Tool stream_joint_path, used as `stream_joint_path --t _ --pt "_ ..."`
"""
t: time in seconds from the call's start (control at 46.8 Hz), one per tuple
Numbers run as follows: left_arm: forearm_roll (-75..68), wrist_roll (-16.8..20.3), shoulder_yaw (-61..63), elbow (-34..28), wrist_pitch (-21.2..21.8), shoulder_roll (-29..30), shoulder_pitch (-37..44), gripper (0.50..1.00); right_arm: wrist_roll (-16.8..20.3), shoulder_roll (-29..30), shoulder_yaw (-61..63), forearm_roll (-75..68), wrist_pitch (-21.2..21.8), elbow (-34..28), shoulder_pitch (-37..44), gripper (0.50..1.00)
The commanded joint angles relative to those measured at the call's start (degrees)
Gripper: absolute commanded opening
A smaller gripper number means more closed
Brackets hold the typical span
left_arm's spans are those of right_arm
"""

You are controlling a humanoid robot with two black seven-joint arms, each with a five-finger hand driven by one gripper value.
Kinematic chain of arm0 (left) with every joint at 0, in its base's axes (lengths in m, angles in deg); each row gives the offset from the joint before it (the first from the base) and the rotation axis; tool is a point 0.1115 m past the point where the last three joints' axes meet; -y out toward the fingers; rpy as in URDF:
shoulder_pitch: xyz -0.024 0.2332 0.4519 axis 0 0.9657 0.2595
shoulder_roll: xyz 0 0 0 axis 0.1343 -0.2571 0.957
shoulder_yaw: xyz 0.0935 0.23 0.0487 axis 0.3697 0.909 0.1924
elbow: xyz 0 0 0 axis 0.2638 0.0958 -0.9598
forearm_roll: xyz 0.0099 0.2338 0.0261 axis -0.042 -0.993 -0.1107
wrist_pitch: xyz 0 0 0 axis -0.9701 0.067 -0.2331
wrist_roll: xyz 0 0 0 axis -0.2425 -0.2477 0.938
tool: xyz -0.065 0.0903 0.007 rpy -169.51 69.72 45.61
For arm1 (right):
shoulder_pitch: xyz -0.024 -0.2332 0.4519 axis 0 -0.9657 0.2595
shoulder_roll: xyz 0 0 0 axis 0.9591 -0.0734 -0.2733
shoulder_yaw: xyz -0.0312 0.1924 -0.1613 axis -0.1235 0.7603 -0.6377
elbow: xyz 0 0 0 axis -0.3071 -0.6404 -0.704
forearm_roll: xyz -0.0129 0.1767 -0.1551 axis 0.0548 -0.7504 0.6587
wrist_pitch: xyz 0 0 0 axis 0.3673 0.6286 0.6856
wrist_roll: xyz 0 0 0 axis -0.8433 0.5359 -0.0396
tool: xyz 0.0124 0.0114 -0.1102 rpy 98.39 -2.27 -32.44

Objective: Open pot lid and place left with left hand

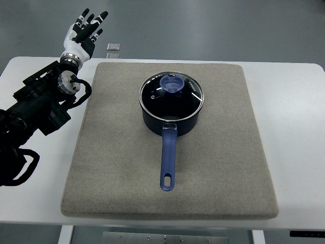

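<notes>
A dark blue saucepan (170, 122) stands in the middle of a grey felt mat (218, 168), its long blue handle (168, 160) pointing toward the near edge. A glass lid (152, 95) with a blue knob (172, 83) sits closed on the pan. My left hand (87, 29) is raised at the far left, beyond the table's back edge, well clear of the pan. Its fingers are spread and hold nothing. The black left arm (38, 109) lies along the left side of the table.
The mat lies on a white table (289, 101). A small grey square object (114, 49) sits at the back edge near my left hand. Grey floor shows beyond the table.
</notes>
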Motion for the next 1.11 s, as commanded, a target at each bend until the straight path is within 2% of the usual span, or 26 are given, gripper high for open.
stream_joint_path --t 0.0,0.598,0.854,1.089 --pt "0.0 0.0 0.0 0.0 0.0 0.0 0.0 0.988 0.0 0.0 0.0 0.0 0.0 0.0 0.0 0.917" --pt "0.0 0.0 -0.1 -0.1 0.3 0.1 0.0 0.988 0.0 0.0 0.0 0.0 0.0 0.0 0.0 0.917" --pt "-0.8 0.0 0.9 0.0 -0.1 0.6 -0.4 0.966 0.0 0.0 0.0 0.0 0.0 0.0 0.0 0.917" --pt "-19.9 0.0 0.7 1.6 -1.8 1.1 -3.9 0.947 0.0 0.0 0.0 0.0 0.0 0.0 0.0 0.917"
